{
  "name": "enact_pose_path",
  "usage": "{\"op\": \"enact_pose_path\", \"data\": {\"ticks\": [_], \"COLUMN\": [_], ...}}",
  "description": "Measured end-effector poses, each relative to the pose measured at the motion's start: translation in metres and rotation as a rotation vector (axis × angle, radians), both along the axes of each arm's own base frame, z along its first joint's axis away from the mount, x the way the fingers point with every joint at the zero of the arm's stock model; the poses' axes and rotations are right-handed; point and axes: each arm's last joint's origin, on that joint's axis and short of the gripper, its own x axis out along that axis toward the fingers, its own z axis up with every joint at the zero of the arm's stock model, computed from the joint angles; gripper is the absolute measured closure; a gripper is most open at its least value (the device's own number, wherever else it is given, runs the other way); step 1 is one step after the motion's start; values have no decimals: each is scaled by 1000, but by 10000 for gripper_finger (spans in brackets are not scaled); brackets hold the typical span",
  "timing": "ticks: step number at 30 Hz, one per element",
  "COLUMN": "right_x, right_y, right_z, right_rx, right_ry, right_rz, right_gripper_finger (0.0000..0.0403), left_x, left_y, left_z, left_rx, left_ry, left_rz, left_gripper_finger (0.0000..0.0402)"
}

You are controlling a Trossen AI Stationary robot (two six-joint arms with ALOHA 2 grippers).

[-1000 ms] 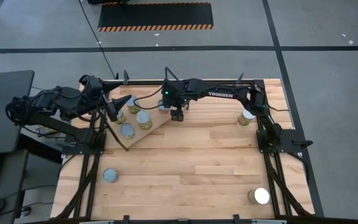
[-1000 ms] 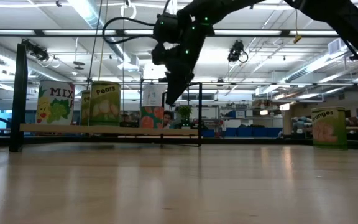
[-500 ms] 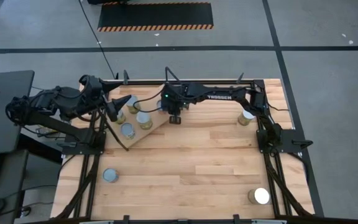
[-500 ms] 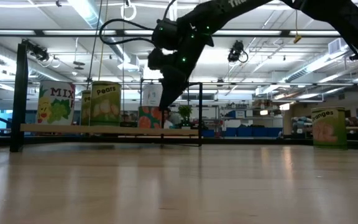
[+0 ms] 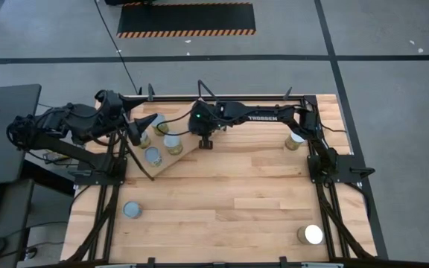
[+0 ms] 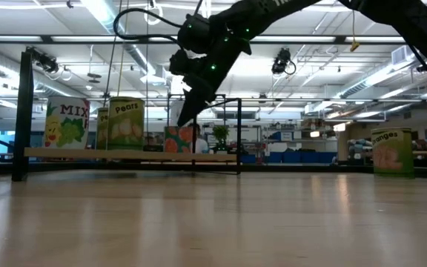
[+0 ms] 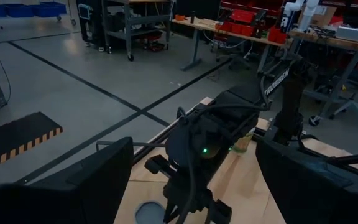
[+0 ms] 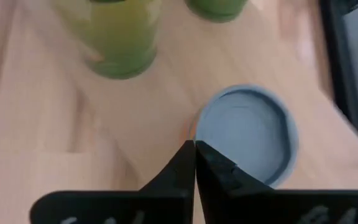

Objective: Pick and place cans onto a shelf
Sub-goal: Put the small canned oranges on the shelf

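The shelf [image 5: 186, 152] [image 6: 124, 156], a light-wood board on black wire legs, stands at the table's far left. Several cans stand upright on it [image 5: 172, 143] [image 5: 153, 155] [image 6: 126, 122]. My right gripper [image 5: 205, 142] [image 8: 194, 148] is shut with nothing between its fingers. It slants down over the shelf's right end, its tips just short of a bluish-topped can [image 8: 247, 134] [image 6: 180, 141] standing on the board. My left gripper [image 5: 140, 128] [image 7: 194, 186] hangs open and empty over the shelf's left end.
Three more cans stand on the slatted tabletop: one at the near left [image 5: 132, 210], one at the near right [image 5: 313, 235], one at the far right [image 5: 295, 140] [image 6: 393, 152]. The tabletop's middle [image 5: 229, 186] is bare wood. Both arm bases flank the table.
My right gripper has shut its fingers on nothing. It has shifted a little toward the table's left over the shelf and tipped up a little. The can below it has stayed upright on the board.
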Motion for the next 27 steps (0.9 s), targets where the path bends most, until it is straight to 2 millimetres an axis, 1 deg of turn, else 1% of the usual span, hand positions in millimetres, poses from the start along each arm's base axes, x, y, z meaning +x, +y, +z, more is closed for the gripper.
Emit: {"op": "enact_pose_path", "data": {"ticks": [2, 4, 9, 12, 16, 18, 21, 23, 25, 27], "right_x": [-2, -4, -4, -4, -3, -3, -8, -18, -33, -52], "right_y": [1, 2, -7, -11, -7, -4, 5, 11, 17, 23], "right_z": [-1, -3, -1, 1, 7, 15, 40, 63, 87, 114], "right_rx": [25, 7, -202, -305, -317, -315, -322, -325, -332, -345], "right_ry": [18, 51, 81, 97, 90, 88, 64, 45, 28, 0], "right_rz": [12, 10, -122, -151, -149, -145, -135, -130, -142, -171], "right_gripper_finger": [394, 398, 393, 392, 395, 396, 397, 397, 397, 397], "left_x": [0, 0, 0, 0, 0, -1, -1, 0, -1, -1], "left_y": [0, 0, 0, 0, 0, 0, 2, 5, 9, 15], "left_z": [0, 0, 0, 0, 0, -2, -3, -4, -5, -7], "left_rx": [0, 0, 19, 31, 34, 37, 37, 30, 30, 44], "left_ry": [0, 1, 13, 21, 25, 41, 52, 61, 81, 115], "left_rz": [0, 0, -1, -4, 4, 4, 6, 8, 19, 32], "left_gripper_finger": [56, 56, 56, 56, 56, 56, 56, 56, 56, 56]}}
